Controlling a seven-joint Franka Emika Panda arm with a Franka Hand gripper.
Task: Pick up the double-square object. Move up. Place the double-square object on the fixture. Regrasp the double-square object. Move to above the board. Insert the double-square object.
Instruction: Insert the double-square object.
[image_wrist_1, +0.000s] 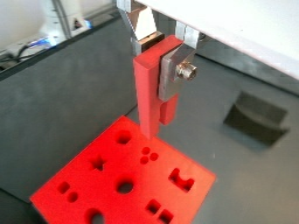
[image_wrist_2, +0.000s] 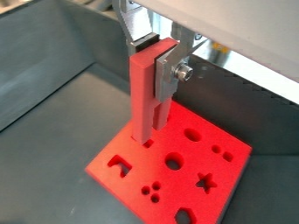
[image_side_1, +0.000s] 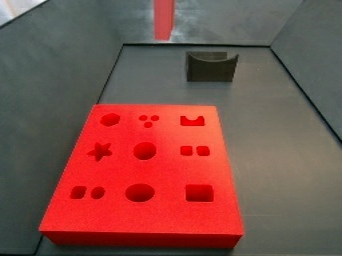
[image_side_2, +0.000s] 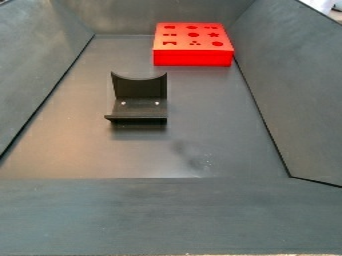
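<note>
Wrist views: gripper (image_wrist_1: 156, 54) (image_wrist_2: 158, 54) is clamping the block (image_wrist_1: 149, 92) (image_wrist_2: 149, 96) at its top end, block hanging upright w/ its lower end over the board (image_wrist_1: 111, 179) (image_wrist_2: 222, 157) (well clear, not touching). Fixture (image_wrist_1: 258, 116) is sitting apart on the floor.

Side views: block (image_side_1: 163, 18) is showing at frame top, above the board's (image_side_1: 147, 160) far edge; fixture (image_side_1: 211, 65) (image_side_2: 136, 98) is standing empty, apart from board (image_side_2: 194, 45). Gripper itself is out of frame here.

Even soft light, slightly low-resolution.
</note>
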